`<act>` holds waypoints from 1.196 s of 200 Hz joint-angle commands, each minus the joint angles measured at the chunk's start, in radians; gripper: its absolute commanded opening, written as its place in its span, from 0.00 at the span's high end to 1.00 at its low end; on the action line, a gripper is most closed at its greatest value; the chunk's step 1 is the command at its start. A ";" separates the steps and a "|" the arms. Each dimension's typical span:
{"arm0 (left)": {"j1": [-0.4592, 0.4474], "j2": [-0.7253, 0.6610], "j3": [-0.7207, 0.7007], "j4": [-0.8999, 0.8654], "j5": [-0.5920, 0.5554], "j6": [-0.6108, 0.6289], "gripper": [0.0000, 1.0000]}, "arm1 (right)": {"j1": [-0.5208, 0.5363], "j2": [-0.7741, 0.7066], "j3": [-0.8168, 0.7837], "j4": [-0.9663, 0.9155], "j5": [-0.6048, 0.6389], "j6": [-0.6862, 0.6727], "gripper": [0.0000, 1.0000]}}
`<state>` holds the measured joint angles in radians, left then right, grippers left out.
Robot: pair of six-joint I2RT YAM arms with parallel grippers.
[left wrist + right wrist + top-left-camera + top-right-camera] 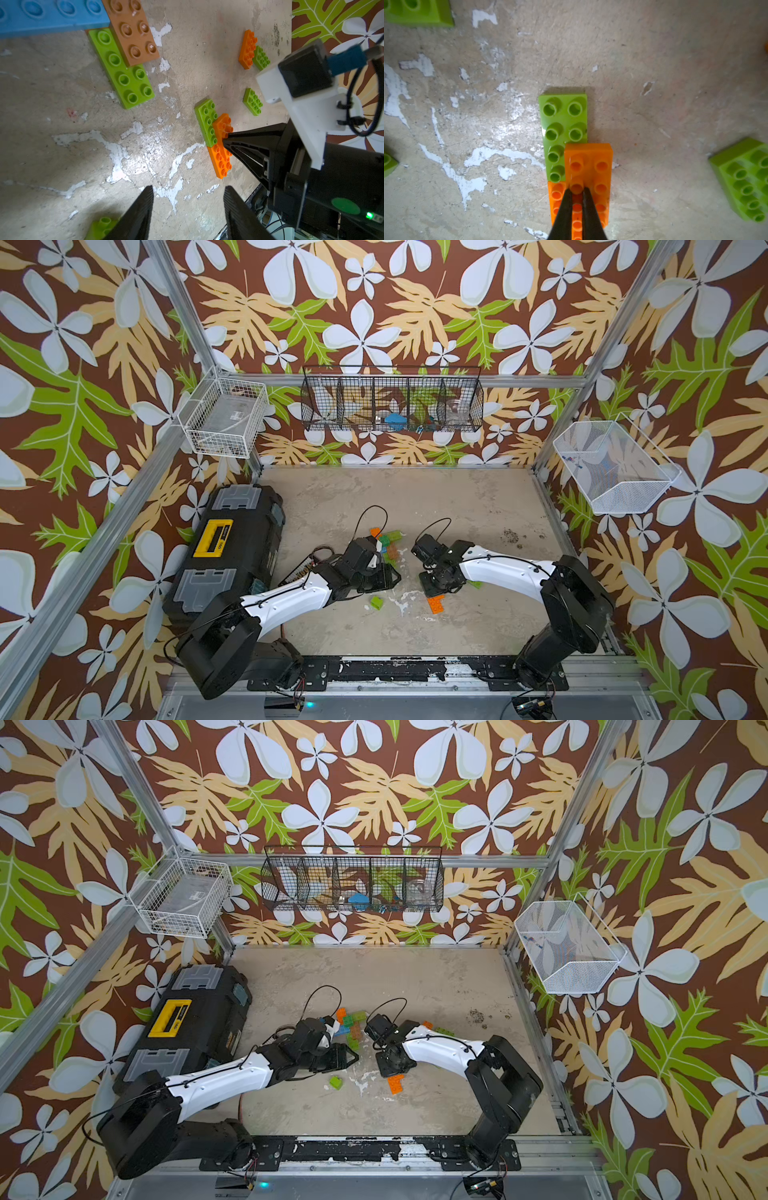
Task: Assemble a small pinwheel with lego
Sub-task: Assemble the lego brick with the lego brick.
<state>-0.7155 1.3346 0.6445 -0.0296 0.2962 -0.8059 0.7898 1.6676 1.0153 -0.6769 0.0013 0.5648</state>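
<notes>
Lego pinwheel, early build: 1 joint under pressure at front centre of the table [415,497].
The toolbox [232,547] is set closed along the left edge, clear of the work. The left gripper [188,197] is held low with its jaws apart and nothing between them, judged to be waiting beside the joint. The right gripper [576,190] is closed tight, and its tips are planted on the upper orange brick [588,164], judged to be pressing it home rather than carrying it. The spare lego [386,541] is heaped just behind both grippers, within reach. The pressed brick is lapped over 1 lime green plate [563,124] and 1 lower orange plate [556,199], so that the 2 are tied together. 1 loose lime brick [377,602] is left near the left gripper.
</notes>
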 commanded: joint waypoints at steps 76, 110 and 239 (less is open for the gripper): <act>-0.001 -0.016 0.015 -0.010 -0.018 0.020 0.43 | -0.039 0.144 -0.015 0.013 -0.074 -0.097 0.93; -0.001 -0.032 0.034 -0.037 -0.047 0.039 0.44 | -0.028 0.172 -0.010 0.019 -0.103 -0.144 0.94; 0.068 -0.127 0.000 -0.076 -0.073 0.044 0.44 | -0.031 0.120 0.083 0.059 -0.106 0.001 0.97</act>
<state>-0.6502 1.2102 0.6418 -0.0982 0.2218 -0.7761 0.7639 1.7748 1.1187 -0.7673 -0.0624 0.5053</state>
